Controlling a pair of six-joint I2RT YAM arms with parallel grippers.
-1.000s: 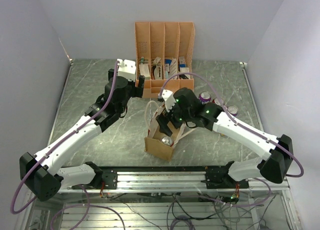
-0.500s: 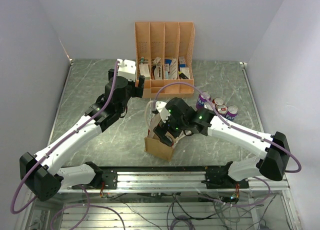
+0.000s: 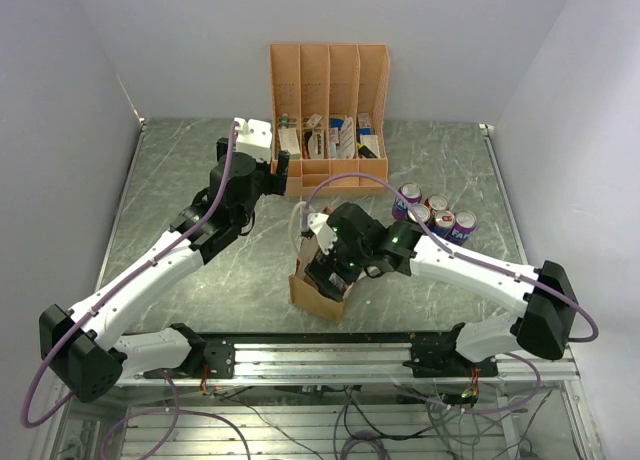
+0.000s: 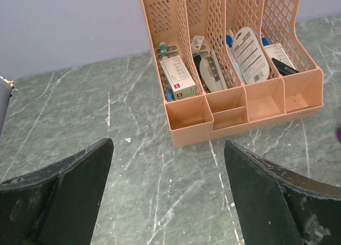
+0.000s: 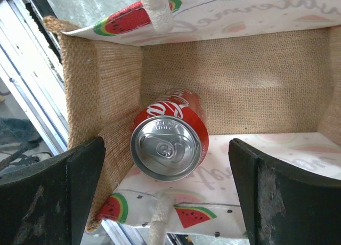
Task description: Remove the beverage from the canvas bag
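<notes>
Item 1. Canvas bag point(image 3: 314, 296): tan burlap, watermelon-print lining, cream rope handles point(image 5: 155, 11). Stands open-topped on the bench point(image 3: 170, 170), near its front edge, between the two arms.

Item 2. Beverage point(image 5: 169, 136): one red cola can, inside the bag, leaning into a burlap corner with its silver top and pull-tab facing up.

Item 3. Right jaws: set wide, lowered into the bag's mouth. The can lies between the two black fingers point(image 5: 80, 192) with bag showing on either side of it (touching neither).

Item 4. Left jaws: set wide, holding nothing, over bare bench and facing the file organizer point(image 4: 234, 69), well apart from the bag.

Item 5. Loose cans point(image 3: 437, 218): five, standing clustered on the bench to the right of the bag.
</notes>
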